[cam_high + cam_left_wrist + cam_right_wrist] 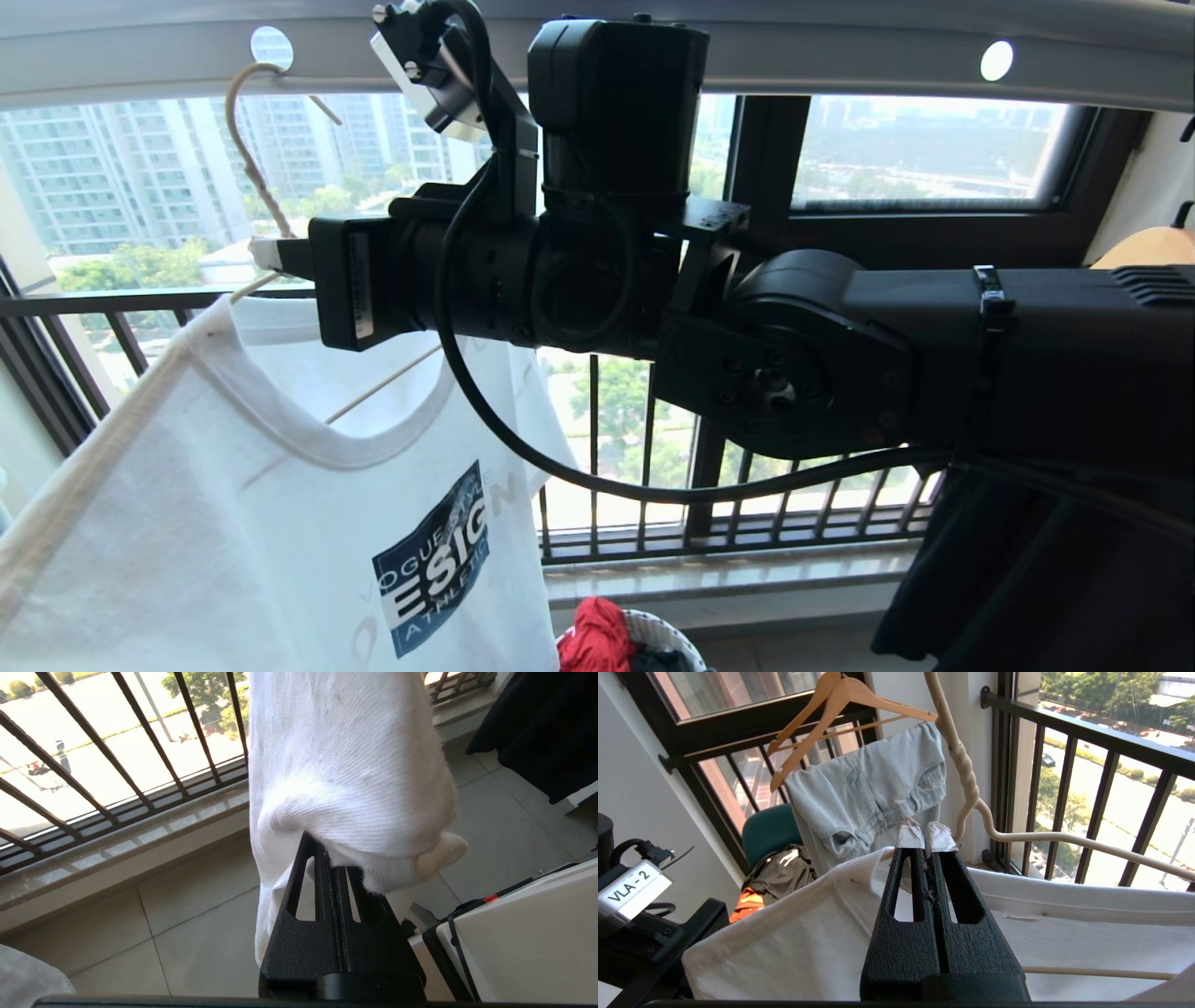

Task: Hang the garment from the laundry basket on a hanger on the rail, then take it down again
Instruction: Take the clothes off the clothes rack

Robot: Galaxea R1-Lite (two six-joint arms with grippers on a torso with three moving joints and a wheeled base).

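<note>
Hanging on the thin cream hanger (250, 159), the white T-shirt (280, 504) sits just under the grey rail (840, 56), and the hanger's hook goes through one of the rail's round holes.

The right gripper (927, 840) has its jaws pressed together right by the hanger's twisted neck. I cannot tell if they pinch the wire or only touch it. The left gripper (341, 868) has its jaws clamped on a bunch of the shirt's cloth, lower down and well above the floor.

What could go wrong? If the left gripper pulls down hard while the hook is in the hole, the shirt could stretch at the neck, or slide off one end of the hanger and drop to the floor. If the right gripper's hold is weak, the wire could slip out and the hanger could swing away or fall. The hook could also catch on the edge of the hole when it is lifted out.

The shirt has a dark blue square with white letters. I can read "VOGUE", part of a big word, "ESIG", and "ATHLETIC". A white label (630, 886) on the robot says "VLA - 2".

The laundry basket (667, 635) stands on the floor below. A wooden hanger (840, 700) hangs farther off.
</note>
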